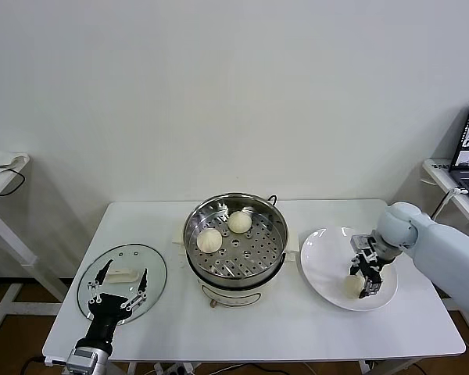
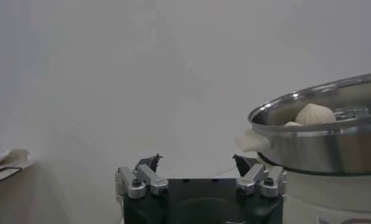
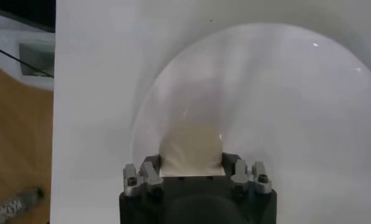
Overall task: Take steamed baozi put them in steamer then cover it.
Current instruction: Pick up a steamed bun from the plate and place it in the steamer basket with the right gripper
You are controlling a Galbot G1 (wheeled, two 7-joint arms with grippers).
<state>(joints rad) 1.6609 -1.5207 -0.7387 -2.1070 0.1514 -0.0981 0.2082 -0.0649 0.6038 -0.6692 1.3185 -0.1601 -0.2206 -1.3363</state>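
Right end effector (image 1: 363, 275) around unlabelled baozi (image 1: 353, 286)

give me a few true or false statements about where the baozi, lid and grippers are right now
1. Two baozi lie on the perforated tray inside the steamer. True.
2. The glass lid covers the steamer. False: it lies flat on the table, to the robot's left of the steamer, which is uncovered.
3. The right gripper is at the white plate with its fingers around a baozi. True.
4. The left gripper grips the lid's handle. False: it is open, over the lid's near edge, with nothing between its fingers.
5. The plate sits to the robot's left of the steamer. False: it is on the robot's right.
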